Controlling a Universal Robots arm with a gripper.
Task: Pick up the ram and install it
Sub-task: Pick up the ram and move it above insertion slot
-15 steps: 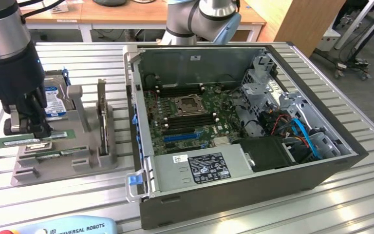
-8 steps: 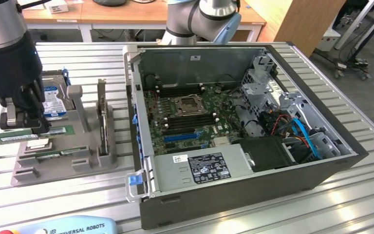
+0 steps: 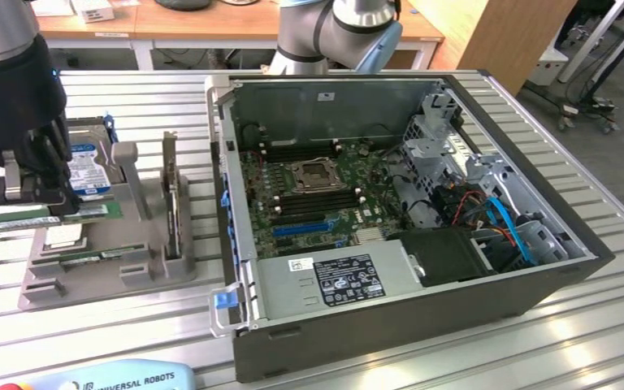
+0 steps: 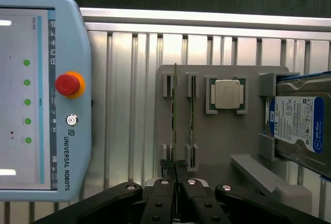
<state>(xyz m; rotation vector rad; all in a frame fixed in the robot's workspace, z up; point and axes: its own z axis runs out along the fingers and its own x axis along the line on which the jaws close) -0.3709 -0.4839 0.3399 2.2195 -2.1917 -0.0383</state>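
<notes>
The ram (image 3: pixel 14 220) is a long green stick held edge-up in my gripper (image 3: pixel 32 200), which is shut on its middle at the exterior view's left. It hangs level just above the grey holder (image 3: pixel 106 272). In the wrist view the ram (image 4: pixel 175 115) shows as a thin edge running away from my gripper (image 4: pixel 175 166), over one slot of the holder (image 4: pixel 222 146). A second green stick (image 4: pixel 192 111) stands in the neighbouring slot. The open computer case (image 3: pixel 399 203) lies to the exterior view's right, with black memory slots (image 3: pixel 314 200) beside the processor socket (image 3: pixel 318 172).
On the holder sit a processor chip (image 4: pixel 227 93) and a blue-labelled hard drive (image 4: pixel 300 125). A teach pendant (image 4: pixel 41 94) with a red stop button lies beside the holder on the slatted aluminium table (image 3: pixel 572 325). The case's raised wall (image 3: pixel 225 187) stands between holder and motherboard.
</notes>
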